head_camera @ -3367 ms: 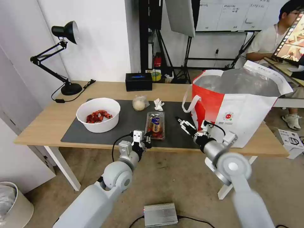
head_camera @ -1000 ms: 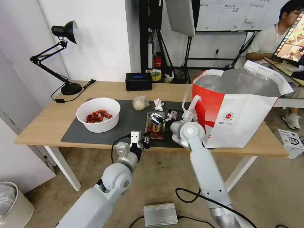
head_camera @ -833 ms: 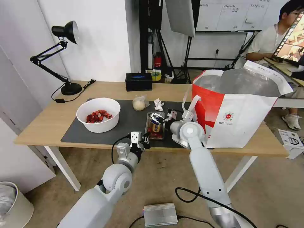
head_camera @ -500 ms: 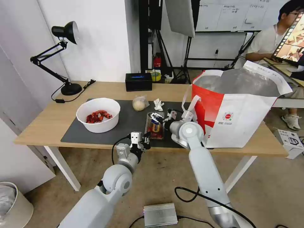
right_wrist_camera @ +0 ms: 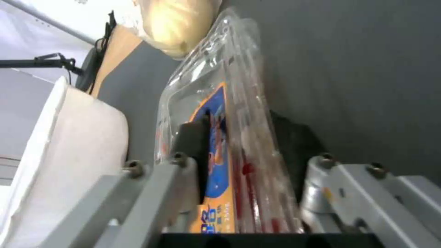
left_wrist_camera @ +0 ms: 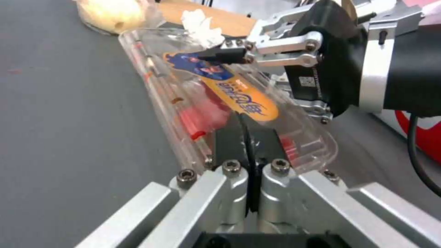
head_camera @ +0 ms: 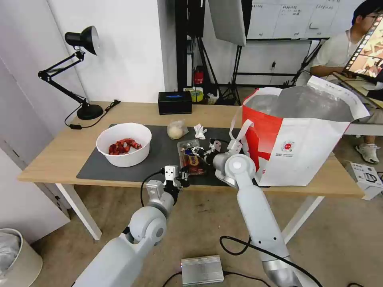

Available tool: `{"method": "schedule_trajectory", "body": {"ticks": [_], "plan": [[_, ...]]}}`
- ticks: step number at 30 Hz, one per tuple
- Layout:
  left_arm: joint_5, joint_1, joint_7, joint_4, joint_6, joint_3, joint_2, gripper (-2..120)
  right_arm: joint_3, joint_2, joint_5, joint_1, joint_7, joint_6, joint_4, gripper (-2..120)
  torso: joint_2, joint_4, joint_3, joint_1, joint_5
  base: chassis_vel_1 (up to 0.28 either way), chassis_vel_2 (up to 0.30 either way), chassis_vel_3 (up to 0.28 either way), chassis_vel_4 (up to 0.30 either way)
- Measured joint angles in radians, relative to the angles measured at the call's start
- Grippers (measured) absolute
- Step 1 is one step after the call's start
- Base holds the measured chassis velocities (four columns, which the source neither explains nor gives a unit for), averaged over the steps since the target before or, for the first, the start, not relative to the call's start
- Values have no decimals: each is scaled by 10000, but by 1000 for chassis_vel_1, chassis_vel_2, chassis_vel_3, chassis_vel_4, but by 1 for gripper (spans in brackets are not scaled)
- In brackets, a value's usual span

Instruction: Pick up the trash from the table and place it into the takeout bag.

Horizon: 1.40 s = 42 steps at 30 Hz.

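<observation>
The clear clamshell tray [head_camera: 187, 161] with red bits and an orange-blue label is tilted up off the dark mat [head_camera: 159, 161], with my right gripper [head_camera: 194, 152] closing on it. In the right wrist view the tray [right_wrist_camera: 220, 103] sits between the two pads [right_wrist_camera: 192, 144]. The left wrist view shows one right finger [left_wrist_camera: 225, 55] pressing on the tray's lid [left_wrist_camera: 216, 100]. My left gripper [head_camera: 175, 175] is shut and holds nothing, just in front of the tray at the table's front edge. The white bowl [head_camera: 123, 149], beige ball [head_camera: 175, 129] and tissue [head_camera: 199, 130] lie on the mat. The takeout bag [head_camera: 303, 135] stands open to the right.
A black desk lamp [head_camera: 79, 71] stands at the back left of the table [head_camera: 60, 155], and a black box [head_camera: 174, 102] at the back middle. The bag's white strap handle [head_camera: 239, 131] hangs close beside my right wrist. A silver box [head_camera: 201, 270] lies on the floor.
My right arm swung in from beside the bag and is closing on the clamshell tray. In the last half second the tray tipped up and shifted slightly left. The left arm stayed put.
</observation>
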Motion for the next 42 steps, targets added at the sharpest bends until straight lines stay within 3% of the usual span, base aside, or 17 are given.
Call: {"method": "schedule_trajectory", "body": {"ticks": [6,8,18,37,42], "plan": [[0,-28,-7,29,-2,-10,-1,0,-5,-65,3,-16,12,0,24,4,0,0,-2,-1,0,0,0,0,0],[0,-30,-9,38,-3,-10,-9,0,-4,-76,4,-23,12,0,25,1,1,-1,-2,-1,0,0,0,0,0],[-4,-26,-15,14,-23,-21,-31,0,-7,-70,4,-38,44,2,25,0,2,-1,-2,-1,-2,0,0,0,0],[-132,500,-5,-674,-204,-848,372,0,29,-65,-13,-162,58,5,154,0,3,-2,-2,-1,-2,0,0,0,0],[-31,1408,224,-1434,-13,-1458,679,3,85,-101,6,-266,17,5,301,0,3,-1,-3,-2,0,0,0,0,0]]}}
